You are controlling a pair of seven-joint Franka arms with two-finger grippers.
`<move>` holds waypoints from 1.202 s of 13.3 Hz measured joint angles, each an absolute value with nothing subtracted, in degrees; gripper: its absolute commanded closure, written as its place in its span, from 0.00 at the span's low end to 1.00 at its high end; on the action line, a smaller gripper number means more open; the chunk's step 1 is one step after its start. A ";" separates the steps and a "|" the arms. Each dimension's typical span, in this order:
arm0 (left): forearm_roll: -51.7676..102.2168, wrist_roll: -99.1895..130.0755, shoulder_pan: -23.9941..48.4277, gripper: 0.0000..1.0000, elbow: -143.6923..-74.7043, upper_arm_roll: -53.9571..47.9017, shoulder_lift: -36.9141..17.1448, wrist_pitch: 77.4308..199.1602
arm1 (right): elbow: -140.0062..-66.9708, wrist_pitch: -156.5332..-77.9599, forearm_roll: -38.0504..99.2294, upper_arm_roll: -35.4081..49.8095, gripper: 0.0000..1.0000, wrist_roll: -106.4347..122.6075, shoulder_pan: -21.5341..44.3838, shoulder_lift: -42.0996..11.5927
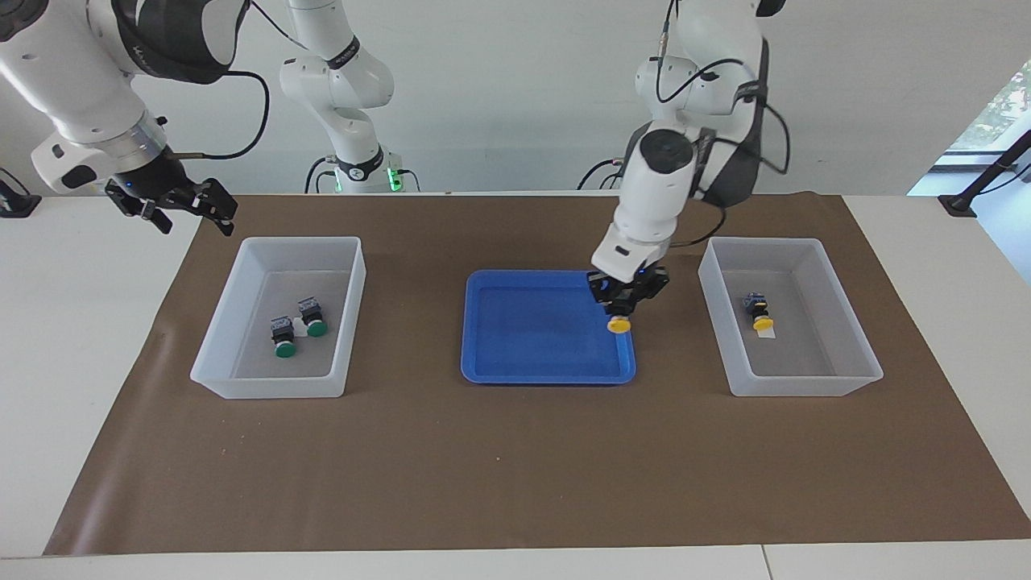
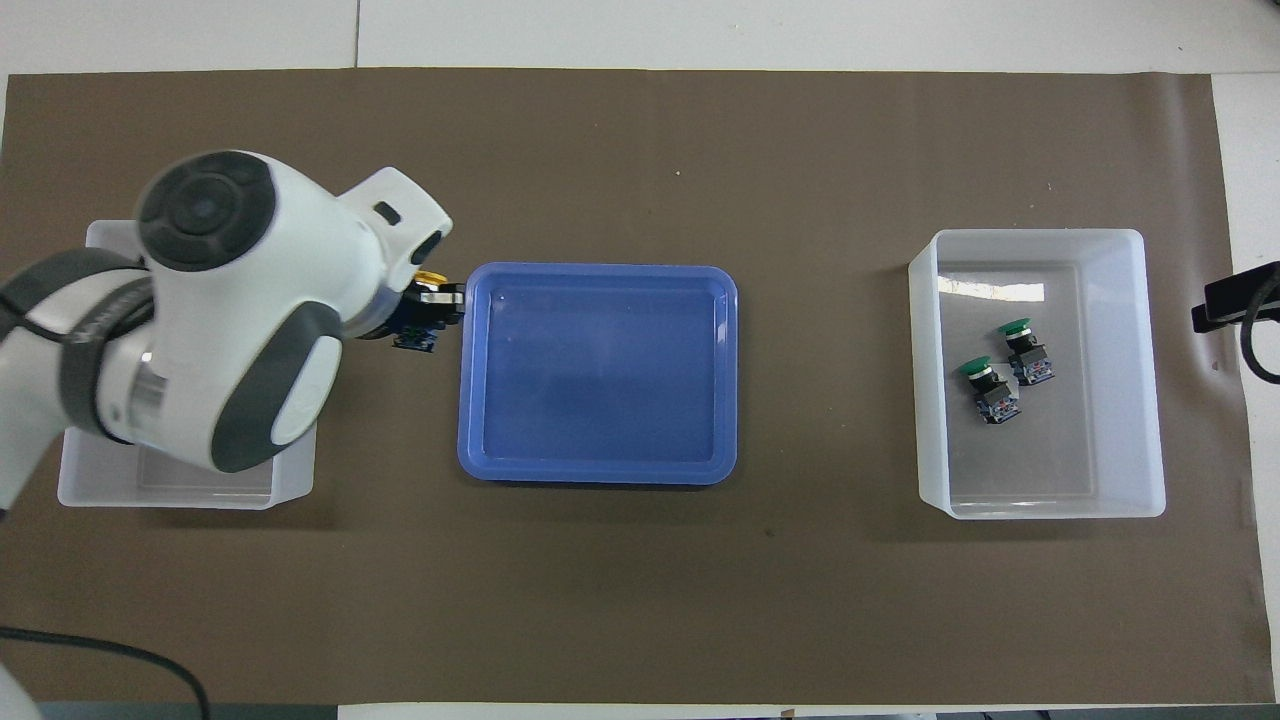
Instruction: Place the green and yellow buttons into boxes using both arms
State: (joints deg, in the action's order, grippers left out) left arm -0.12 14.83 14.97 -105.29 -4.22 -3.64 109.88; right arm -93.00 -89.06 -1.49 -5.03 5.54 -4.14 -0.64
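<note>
My left gripper [image 1: 621,308] is shut on a yellow button [image 1: 618,324] and hangs above the blue tray's [image 1: 499,372] edge at the left arm's end, cap pointing toward the facing camera. From overhead the same gripper [image 2: 428,318] shows between the tray [image 2: 600,476] and one box [image 2: 180,492], which the arm mostly covers. That box [image 1: 846,322] holds another yellow button [image 1: 758,311]. The other box [image 1: 242,282] holds two green buttons [image 1: 284,338] [image 1: 312,320], also seen overhead [image 2: 985,386] [image 2: 1025,350]. My right gripper [image 1: 173,203] waits open in the air beside that box [image 2: 1150,380].
The boxes and tray stand on a brown mat [image 1: 515,467] covering most of the white table. Nothing lies in the tray. The right gripper's tip [image 2: 1235,298] shows at the overhead view's edge, past the mat's border.
</note>
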 measured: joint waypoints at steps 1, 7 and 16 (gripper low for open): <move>0.18 8.42 10.88 1.00 -105.63 -4.05 -2.22 108.19 | -93.00 -89.06 -1.49 -4.99 0.00 5.54 -4.13 -0.61; 0.96 -14.14 -3.46 0.00 -118.69 -3.76 -1.74 119.41 | -93.00 -89.05 -1.47 -4.95 0.00 5.54 -4.06 -0.27; 1.17 -10.95 -3.39 0.00 -106.13 -4.37 0.10 106.28 | -93.01 -89.05 -1.46 -4.82 0.00 5.55 -3.89 -0.07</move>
